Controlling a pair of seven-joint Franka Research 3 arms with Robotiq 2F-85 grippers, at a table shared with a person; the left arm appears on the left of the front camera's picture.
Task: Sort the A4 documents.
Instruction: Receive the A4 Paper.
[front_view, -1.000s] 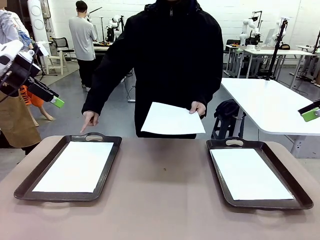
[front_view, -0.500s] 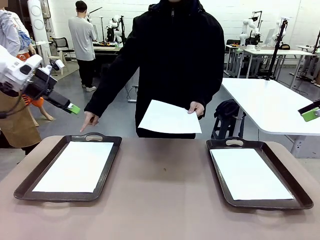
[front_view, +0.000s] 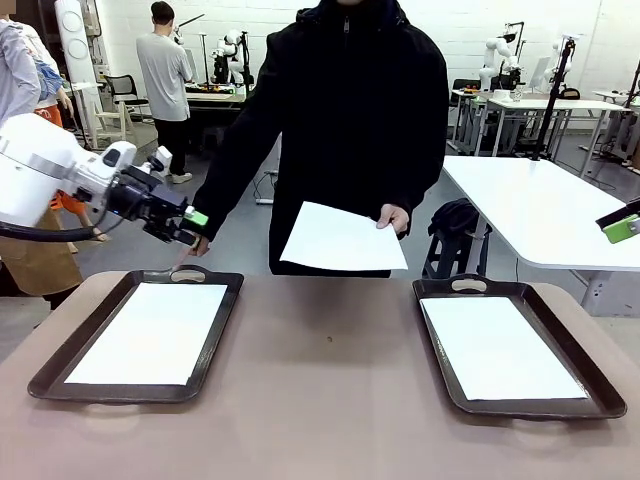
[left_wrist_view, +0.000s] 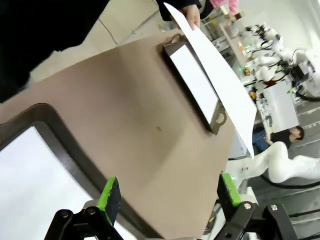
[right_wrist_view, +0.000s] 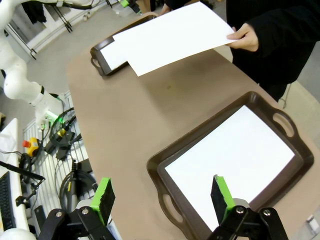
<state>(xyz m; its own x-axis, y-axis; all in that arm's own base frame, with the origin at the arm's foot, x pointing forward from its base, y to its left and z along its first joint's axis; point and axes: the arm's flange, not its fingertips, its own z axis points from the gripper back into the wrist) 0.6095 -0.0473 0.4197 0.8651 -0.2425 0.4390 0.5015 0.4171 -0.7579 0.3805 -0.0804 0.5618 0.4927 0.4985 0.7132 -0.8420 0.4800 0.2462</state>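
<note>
Front view: while the person holds one sheet (front_view: 343, 238) in a hand (front_view: 394, 216) above the far table edge, the left gripper (front_view: 190, 226) hovers over the far end of the left tray (front_view: 215, 340) — its jaw spread is hard to judge here. A second sheet (front_view: 152, 332) lies flat in that tray below the gripper; a third sheet (front_view: 500, 348) lies in the right tray (front_view: 440, 345), well off to the side. A green pad of the right gripper (front_view: 622, 228) shows at the picture's edge.
Left wrist view: green fingers (left_wrist_view: 111, 194) stand wide apart, nothing between them — the held sheet (left_wrist_view: 220, 75) is ahead and above, the tray sheet (left_wrist_view: 35, 185) close below.
Right wrist view: right gripper (right_wrist_view: 162, 196) wide, empty; the tray sheet (right_wrist_view: 235, 157) lies well below, the held sheet (right_wrist_view: 172, 35) far ahead.
</note>
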